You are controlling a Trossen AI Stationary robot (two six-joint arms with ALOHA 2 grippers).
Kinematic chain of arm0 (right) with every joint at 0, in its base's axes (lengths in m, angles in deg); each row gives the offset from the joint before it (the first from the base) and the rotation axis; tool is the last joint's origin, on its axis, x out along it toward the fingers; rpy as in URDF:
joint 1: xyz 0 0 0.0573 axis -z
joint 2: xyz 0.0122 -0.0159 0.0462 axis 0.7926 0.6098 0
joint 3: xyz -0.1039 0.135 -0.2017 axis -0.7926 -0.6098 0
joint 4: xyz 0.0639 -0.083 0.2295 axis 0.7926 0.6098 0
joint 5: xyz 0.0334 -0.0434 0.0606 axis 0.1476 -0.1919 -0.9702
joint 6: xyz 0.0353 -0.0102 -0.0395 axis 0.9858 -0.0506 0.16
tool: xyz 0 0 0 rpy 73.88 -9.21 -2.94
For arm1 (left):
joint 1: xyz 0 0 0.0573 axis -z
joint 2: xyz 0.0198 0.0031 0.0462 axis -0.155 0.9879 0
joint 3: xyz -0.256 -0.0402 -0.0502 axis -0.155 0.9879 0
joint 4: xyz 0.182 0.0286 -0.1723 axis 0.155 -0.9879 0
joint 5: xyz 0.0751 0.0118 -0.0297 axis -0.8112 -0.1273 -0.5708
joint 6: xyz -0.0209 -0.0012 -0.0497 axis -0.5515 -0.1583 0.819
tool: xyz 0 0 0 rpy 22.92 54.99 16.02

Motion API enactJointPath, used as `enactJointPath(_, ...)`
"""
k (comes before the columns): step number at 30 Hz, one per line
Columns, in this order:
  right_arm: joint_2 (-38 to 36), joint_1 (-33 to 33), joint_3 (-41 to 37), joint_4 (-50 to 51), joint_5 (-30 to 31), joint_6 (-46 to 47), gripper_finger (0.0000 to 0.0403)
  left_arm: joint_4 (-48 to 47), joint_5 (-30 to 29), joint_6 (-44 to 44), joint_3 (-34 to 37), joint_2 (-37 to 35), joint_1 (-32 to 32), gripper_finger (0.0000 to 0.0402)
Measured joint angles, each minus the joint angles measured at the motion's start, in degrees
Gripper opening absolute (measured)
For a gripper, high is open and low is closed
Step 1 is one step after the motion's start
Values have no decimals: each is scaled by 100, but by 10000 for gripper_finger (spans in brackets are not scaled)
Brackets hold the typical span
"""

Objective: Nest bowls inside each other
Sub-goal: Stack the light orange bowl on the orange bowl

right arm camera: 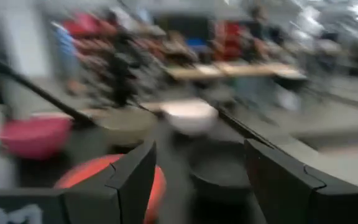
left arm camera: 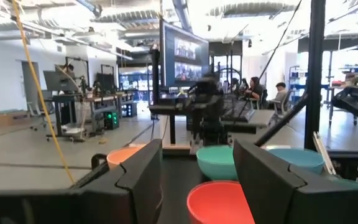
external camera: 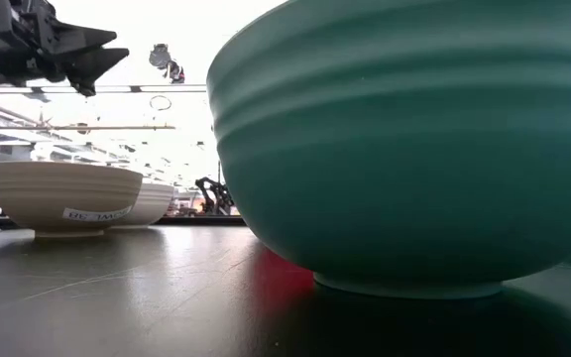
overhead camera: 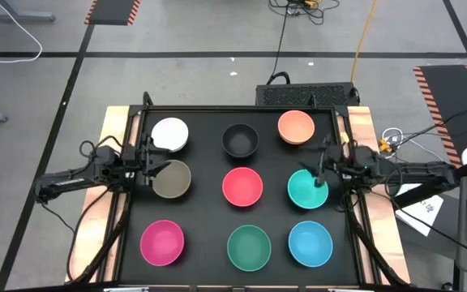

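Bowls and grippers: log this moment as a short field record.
layout: nine bowls, three rows of three, none nested
far row: white, black, peach
middle row: tan, red, teal
near row: magenta, green, blue
left gripper: open, empty, by tan
right gripper: open, empty, over teal

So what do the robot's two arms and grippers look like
Both arms are dark, nearly black, slim and jointed, with black cables along them. The left gripper and right gripper each end in two flat, angular dark fingers, matte, with pale writing on the right gripper's left finger.
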Motion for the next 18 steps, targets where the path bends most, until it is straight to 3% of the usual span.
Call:
enactJointPath(4, 486, 318, 964, 668, 126, -267, 239, -453, 113, -57, -379, 59, 0, 200)
enactJointPath(10, 1603, 908, 2454, 2739, 412, -486, 253, -730, 273, -176, -595, 150, 0, 200)
enactJointPath(14, 2514, 1507, 3161, 3632, 96, -630, 265, -729, 294, -315, -599, 241, 0, 200)
enactJointPath(18, 3104, 2167, 3380, 3796, -306, -762, 276, -728, 337, -358, -602, 235, 0, 200)
